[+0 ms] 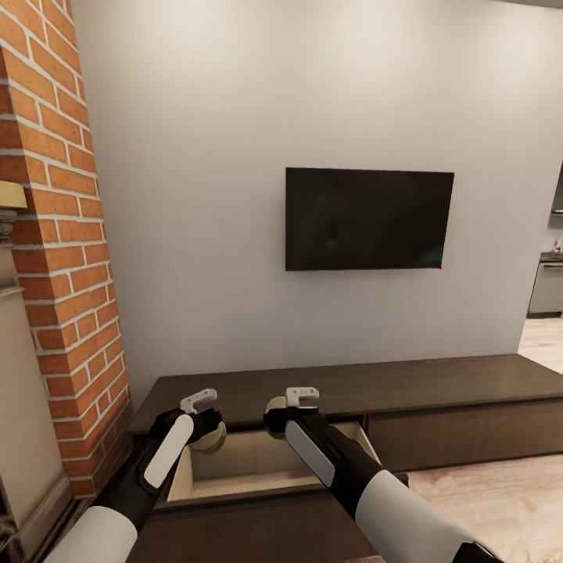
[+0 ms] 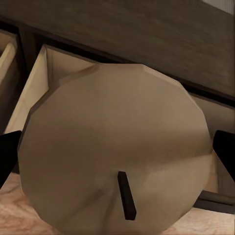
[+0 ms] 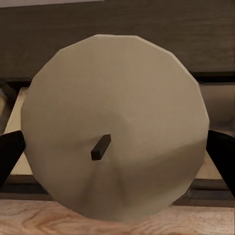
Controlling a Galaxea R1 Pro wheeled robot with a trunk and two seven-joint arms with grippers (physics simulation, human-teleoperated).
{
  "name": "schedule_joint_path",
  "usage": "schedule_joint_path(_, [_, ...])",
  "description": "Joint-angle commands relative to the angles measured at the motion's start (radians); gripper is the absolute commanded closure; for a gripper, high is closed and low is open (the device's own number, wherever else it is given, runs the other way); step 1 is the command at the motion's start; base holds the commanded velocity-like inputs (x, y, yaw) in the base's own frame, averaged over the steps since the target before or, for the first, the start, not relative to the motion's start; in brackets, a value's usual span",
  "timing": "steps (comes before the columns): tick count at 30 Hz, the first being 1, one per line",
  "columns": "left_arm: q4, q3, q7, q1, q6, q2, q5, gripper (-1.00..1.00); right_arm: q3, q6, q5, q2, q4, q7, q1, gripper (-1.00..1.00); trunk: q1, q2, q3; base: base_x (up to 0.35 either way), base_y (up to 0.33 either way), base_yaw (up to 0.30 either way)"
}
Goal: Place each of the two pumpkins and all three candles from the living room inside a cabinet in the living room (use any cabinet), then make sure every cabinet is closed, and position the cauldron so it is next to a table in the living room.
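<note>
Candles in both pincers: left pincer [image 1: 205,426] clamps candle [image 2: 117,156], right pincer [image 1: 288,414] clamps another [image 3: 115,127], above open cabinet [image 1: 352,391] drawer [image 1: 258,461], frame bottom centre. Nothing stowed yet, apparently.

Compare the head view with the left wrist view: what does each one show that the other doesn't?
Head view alone: the wall-mounted TV, the brick column, the cabinet's flat top and both arms over it. Left wrist view alone: the candle's round top face close up, with its dark wick, held in the left end effector. Both share the open light-wood drawer of the dark cabinet.
</note>
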Motion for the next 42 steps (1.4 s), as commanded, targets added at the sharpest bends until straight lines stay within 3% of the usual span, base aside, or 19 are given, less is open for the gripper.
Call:
schedule_joint_path(1, [-0.004, -0.004, 0.01, -0.001, 0.0, 0.002, 0.012, 1.0, 0.002, 0.003, -0.006, 0.0, -0.01, -0.009, -0.001, 1.0, 0.004, -0.008, -0.004, 0.0, 0.0, 0.0])
schedule_joint_path(9, [-0.008, -0.004, 0.008, -0.001, 0.002, 0.004, 0.016, 1.0, 0.001, 0.035, -0.018, 0.0, -0.06, -0.01, -0.001, 1.0, 0.035, -0.064, -0.03, 0.0, 0.0, -0.001])
schedule_joint_path(42, [-0.009, -0.004, 0.005, -0.001, 0.002, 0.005, 0.017, 1.0, 0.003, 0.035, -0.017, 0.0, -0.067, -0.01, -0.001, 1.0, 0.161, -0.295, -0.176, 0.0, 0.0, -0.045])
